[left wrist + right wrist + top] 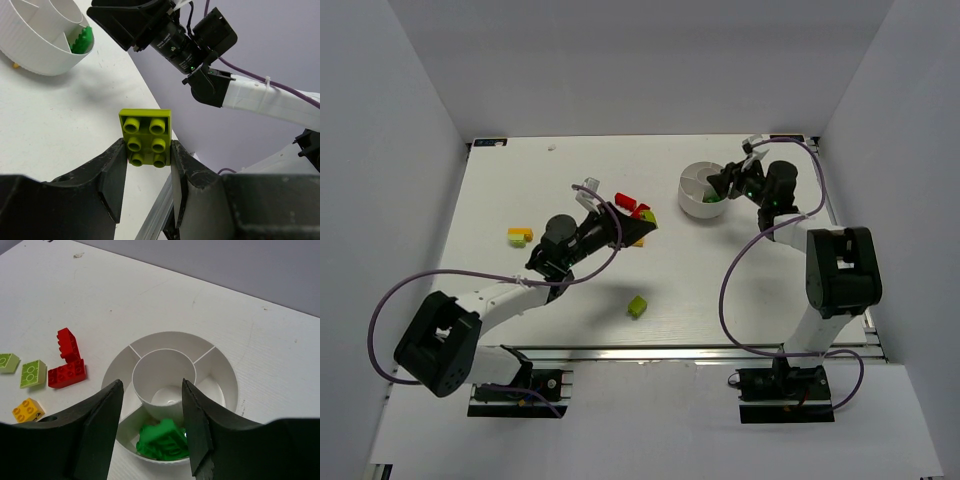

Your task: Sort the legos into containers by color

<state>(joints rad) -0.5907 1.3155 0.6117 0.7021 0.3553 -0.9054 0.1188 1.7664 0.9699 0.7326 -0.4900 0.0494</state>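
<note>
Left gripper pinches a yellow-green lego tight. Right gripper hangs over the white dish, jaws apart and empty; green legos lie in its six-o'clock wedge.

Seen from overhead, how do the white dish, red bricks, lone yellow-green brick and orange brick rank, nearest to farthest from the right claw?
1. White dish, under the right gripper.
2. Red bricks, mid-table, left of it.
3. Lone yellow-green brick, nearer the arm bases.
4. Orange brick, far left.
</note>
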